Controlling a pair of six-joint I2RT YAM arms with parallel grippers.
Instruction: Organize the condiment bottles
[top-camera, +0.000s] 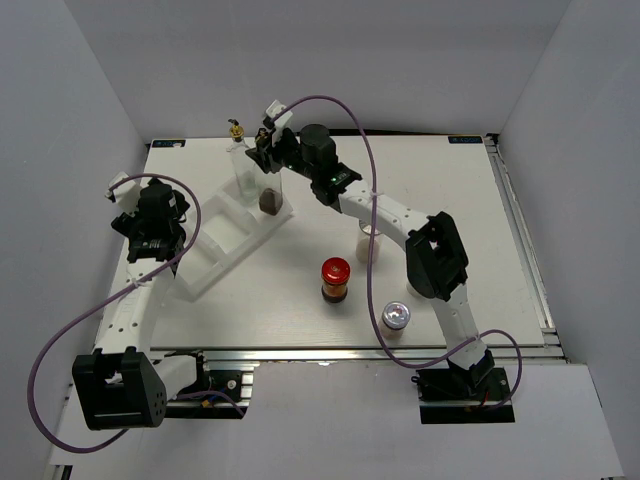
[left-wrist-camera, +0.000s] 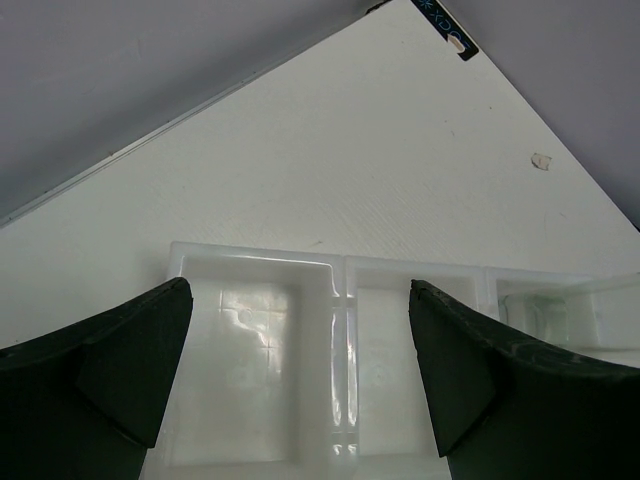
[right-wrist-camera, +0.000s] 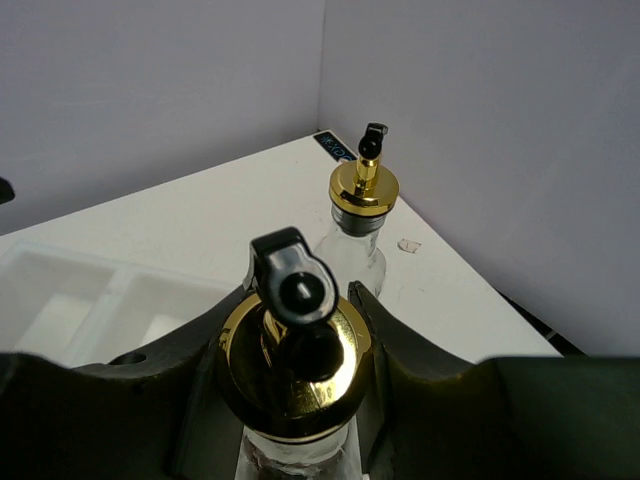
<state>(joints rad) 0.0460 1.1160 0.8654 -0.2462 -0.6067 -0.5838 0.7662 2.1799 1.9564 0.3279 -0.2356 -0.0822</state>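
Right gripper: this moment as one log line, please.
right gripper: shut on gold-top bottle | left gripper: open near rack | red-capped jar: on table

White compartment rack (top-camera: 215, 250) diagonal on white table (top-camera: 470, 220).

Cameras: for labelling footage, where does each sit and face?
Top external: above and behind, looking down on the table; left arm and right arm show.
Left wrist: looks past the open left gripper at the rack.
Right wrist: faces the far corner; right gripper grips one pourer bottle, another bottle beyond.
Shared: both wrist views show the rack.
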